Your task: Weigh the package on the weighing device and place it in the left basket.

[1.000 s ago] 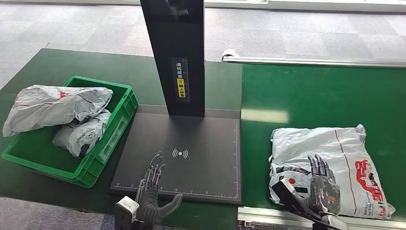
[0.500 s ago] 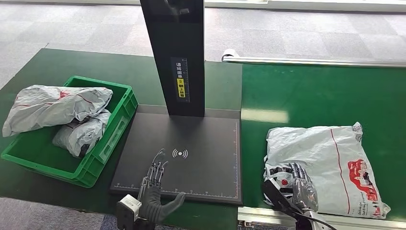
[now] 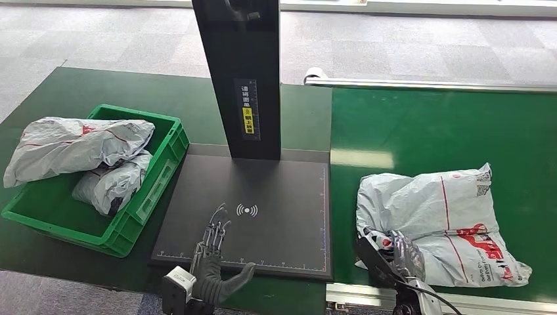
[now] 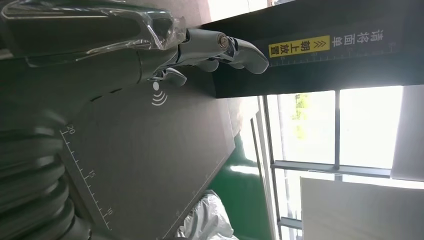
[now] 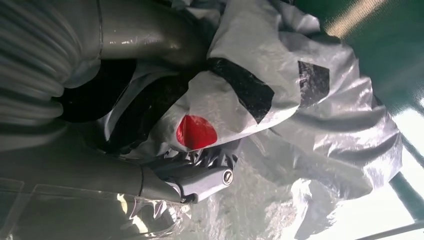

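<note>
1. Three packages are showing in the head view: one grey package (image 3: 433, 226) is lying on the green belt (image 3: 446, 131) to the right of the weighing device (image 3: 263, 216), and two bagged parcels (image 3: 92, 157) are sitting in the single green basket (image 3: 157, 180) at the left.
2. One weighing device is standing between basket and belt, a dark flat plate with a ruled edge and a black upright post (image 3: 240, 72) carrying a yellow label.
3. The right hand (image 3: 402, 254) is gripping the near left corner of the package, its fingers curling into the plastic; the right wrist view is showing the film bunching around the fingers (image 5: 200, 180) and the thumb pressing from the other side.
4. The left hand (image 3: 211, 252) is hovering over the plate's near edge, fingers spread and holding nothing; the left wrist view is showing its fingertips (image 4: 235, 47) above the wireless mark.
5. The package is looking crumpled and glossy, light grey with red lettering, a red line, black patches and a red dot.
</note>
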